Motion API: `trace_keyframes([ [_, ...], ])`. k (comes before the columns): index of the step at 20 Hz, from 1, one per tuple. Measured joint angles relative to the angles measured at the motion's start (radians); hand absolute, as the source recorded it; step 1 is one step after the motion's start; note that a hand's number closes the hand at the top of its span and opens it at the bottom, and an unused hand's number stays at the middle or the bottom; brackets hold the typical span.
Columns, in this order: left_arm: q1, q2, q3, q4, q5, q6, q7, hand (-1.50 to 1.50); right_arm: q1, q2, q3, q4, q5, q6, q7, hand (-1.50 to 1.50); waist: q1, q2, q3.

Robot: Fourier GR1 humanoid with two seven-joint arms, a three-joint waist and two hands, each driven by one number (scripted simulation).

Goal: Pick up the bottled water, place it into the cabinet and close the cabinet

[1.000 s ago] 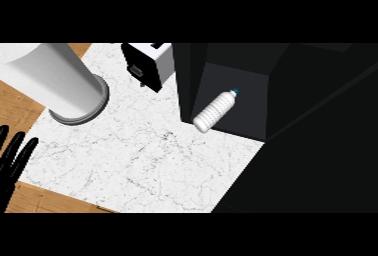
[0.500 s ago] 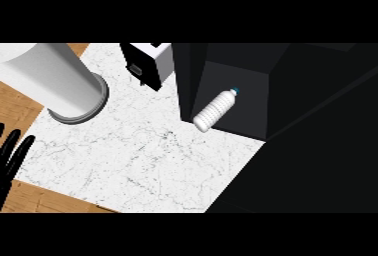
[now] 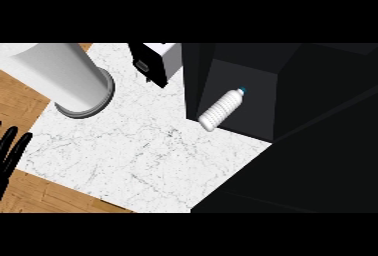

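The clear plastic water bottle with a blue cap (image 3: 221,109) is right of middle, against the big black cabinet (image 3: 310,125). It looks light and slippery, so grab its middle. The black left hand (image 3: 9,150), at the left edge, has straight fingers and holds nothing.

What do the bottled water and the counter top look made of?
The bottled water looks like ribbed plastic: pale ridged body, blue cap. The counter top looks like white marble or a look-alike: grey veins on white.

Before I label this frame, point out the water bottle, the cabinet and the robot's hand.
water bottle (image 3: 221,109), head view, middle of its body
cabinet (image 3: 255,100), head view, dark face beside the bottle
left hand (image 3: 22,146), head view, finger at left edge
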Motion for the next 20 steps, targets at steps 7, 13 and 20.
trace_keyframes([
  [7, -0.003, 0.005, 0.011, 0.021, 0.010, -0.010, 0.003, -1.50, -0.136, 0.056, -0.048, 0.073, -0.074, 0.001, 0.093, 1.50, -0.020, -0.014, 0.000],
  [13, -0.004, 0.004, 0.016, 0.034, 0.020, -0.010, 0.009, -1.50, -0.334, 0.078, -0.150, 0.214, -0.096, 0.009, 0.192, 1.50, -0.032, -0.023, 0.002],
  [20, -0.004, 0.007, 0.027, 0.057, 0.030, -0.021, 0.012, -1.50, -0.616, 0.212, -0.209, 0.487, -0.044, -0.120, 0.328, 1.50, -0.039, -0.028, 0.009],
])
